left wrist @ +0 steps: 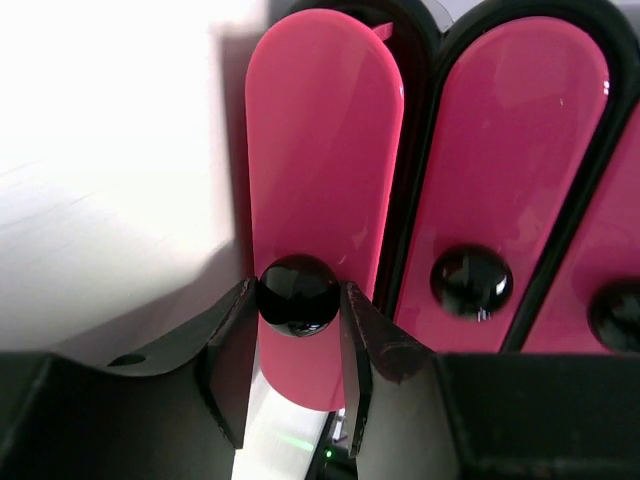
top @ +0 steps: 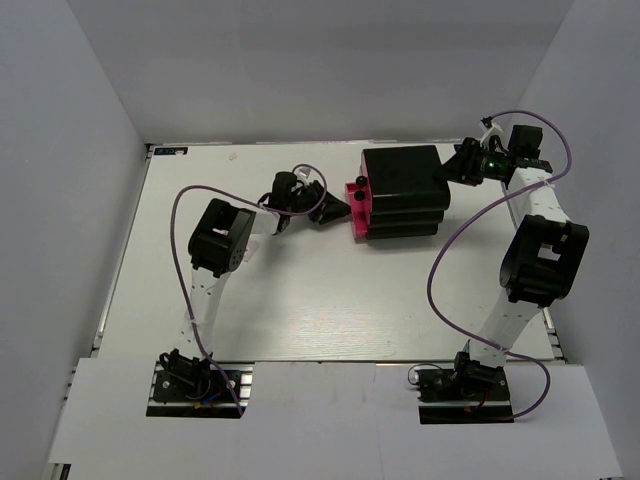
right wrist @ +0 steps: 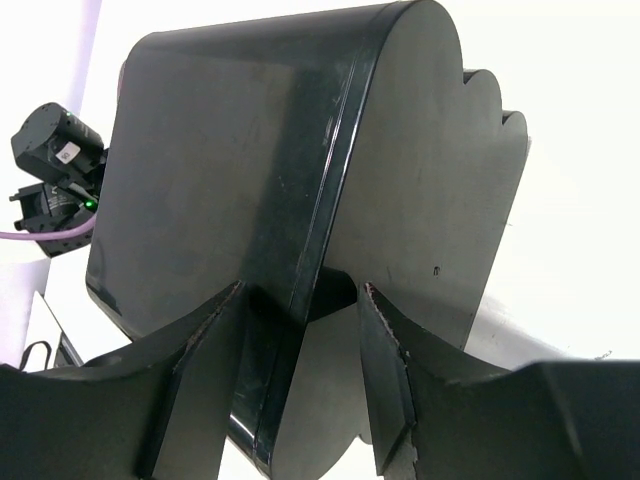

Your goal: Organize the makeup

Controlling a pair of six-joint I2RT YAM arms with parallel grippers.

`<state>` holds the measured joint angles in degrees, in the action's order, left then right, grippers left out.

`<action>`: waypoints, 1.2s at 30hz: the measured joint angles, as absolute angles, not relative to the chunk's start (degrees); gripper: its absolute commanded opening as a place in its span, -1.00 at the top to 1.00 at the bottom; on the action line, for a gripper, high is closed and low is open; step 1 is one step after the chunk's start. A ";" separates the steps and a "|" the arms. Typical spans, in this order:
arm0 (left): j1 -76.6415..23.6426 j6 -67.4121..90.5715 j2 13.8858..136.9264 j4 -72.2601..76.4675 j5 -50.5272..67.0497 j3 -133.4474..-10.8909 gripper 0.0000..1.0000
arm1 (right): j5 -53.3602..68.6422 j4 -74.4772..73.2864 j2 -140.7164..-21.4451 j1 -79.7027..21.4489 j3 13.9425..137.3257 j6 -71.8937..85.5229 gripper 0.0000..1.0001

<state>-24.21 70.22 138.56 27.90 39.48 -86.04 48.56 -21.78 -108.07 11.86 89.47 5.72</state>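
Observation:
A small pale pink item, likely makeup, shows on the table by my left arm. The black drawer box [top: 405, 185] stands at the back middle of the table, its pink drawer fronts [top: 358, 210] facing left. My left gripper [top: 335, 211] is at those fronts. In the left wrist view it [left wrist: 297, 297] is shut on the black knob [left wrist: 297, 290] of the end pink drawer [left wrist: 325, 150], one finger on each side; two more knobs show to the right. My right gripper [top: 452, 168] is at the box's back right corner. In the right wrist view it [right wrist: 300, 300] is open, its jaws straddling the box's rear edge [right wrist: 330, 200].
Grey enclosure walls stand close on the left, back and right of the white table [top: 300, 300]. Purple cables [top: 180, 230] loop beside each arm. The right arm's elbow [top: 543, 258] sits by the table's right edge.

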 measured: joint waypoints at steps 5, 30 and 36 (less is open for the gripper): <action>-20.88 68.10 135.52 27.16 41.10 -81.03 0.28 | 48.47 -21.82 -108.07 11.94 89.47 6.02 -0.04; -16.29 47.90 120.36 -6.72 30.72 -83.31 -0.74 | 46.28 -24.05 -107.26 13.76 89.25 3.27 -0.58; -15.38 43.79 101.47 -18.68 14.87 -78.96 -0.96 | 42.26 -24.56 -102.85 16.25 87.92 1.67 -0.60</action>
